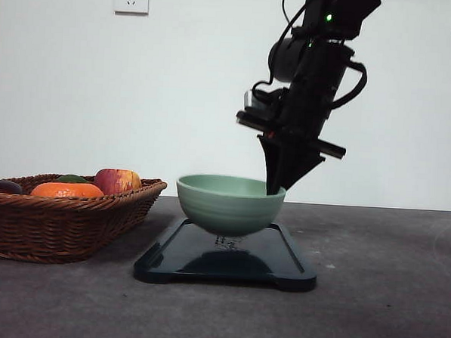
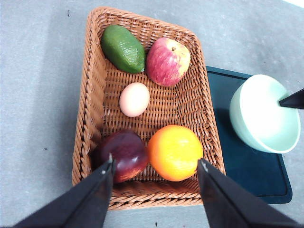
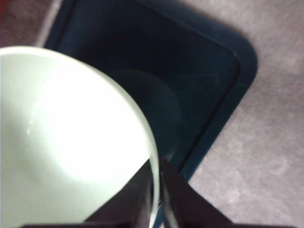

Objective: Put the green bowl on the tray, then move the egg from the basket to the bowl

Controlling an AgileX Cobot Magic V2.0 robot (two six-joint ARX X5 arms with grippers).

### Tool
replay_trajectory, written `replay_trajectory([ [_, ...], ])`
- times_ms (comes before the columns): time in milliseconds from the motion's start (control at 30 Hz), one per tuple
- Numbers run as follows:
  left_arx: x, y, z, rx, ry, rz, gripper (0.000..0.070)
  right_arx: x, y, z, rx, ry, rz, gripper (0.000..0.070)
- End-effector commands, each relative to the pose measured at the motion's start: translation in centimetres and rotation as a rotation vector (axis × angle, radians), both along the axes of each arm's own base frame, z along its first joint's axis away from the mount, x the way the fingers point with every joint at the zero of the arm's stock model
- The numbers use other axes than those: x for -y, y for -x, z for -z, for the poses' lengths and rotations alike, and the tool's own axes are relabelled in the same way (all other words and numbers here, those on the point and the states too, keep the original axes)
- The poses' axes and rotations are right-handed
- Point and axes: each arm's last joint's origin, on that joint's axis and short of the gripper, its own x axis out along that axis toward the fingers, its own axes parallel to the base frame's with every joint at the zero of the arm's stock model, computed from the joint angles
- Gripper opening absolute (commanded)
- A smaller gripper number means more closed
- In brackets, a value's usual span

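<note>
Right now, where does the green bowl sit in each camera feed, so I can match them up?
Front view: green bowl at centre, just above the tray, its rim pinched by the right gripper.
Left wrist view: bowl at the right edge, over the tray, beside the basket.
Right wrist view: bowl fills the left side, rim between the fingers.
Shared landmark: the tray.

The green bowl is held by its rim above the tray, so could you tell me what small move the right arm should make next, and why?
Probably lower it a little further. In the front view the green bowl seems to hang just above the tray, its base apparently not resting, while the right gripper pinches the rim. Open only once it sits flat.
</note>
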Motion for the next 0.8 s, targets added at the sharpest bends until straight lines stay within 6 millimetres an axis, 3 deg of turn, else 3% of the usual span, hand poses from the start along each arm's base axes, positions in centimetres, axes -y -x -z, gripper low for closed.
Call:
replay_trajectory([
  [0,0.0,-0.1,-0.8,0.030,-0.003,0.006,0.0349,-0.6,-0.5,0.8,-0.005,0.005,-0.016,0.0000],
  [100,0.0,-0.1,-0.8,0.029,-0.003,0.006,0.0349,-0.8,-0.5,0.8,-0.003,0.004,-0.022,0.0018],
  [133,0.0,-0.1,-0.8,0.028,-0.003,0.006,0.0349,-0.8,-0.4,0.8,-0.004,0.003,-0.024,0.0058],
  [233,0.0,-0.1,-0.7,0.021,-0.003,0.006,0.0349,-1.0,-0.2,0.8,-0.018,0.003,-0.024,0.0263],
  [433,0.0,0.0,-0.6,0.009,-0.003,0.006,0.0349,-0.8,0.5,-0.1,-0.047,0.021,-0.008,0.0274],
  [767,0.0,0.0,-0.6,0.015,-0.012,0.013,0.0350,0.0,2.9,-6.4,0.142,-0.002,0.004,0.0273],
])
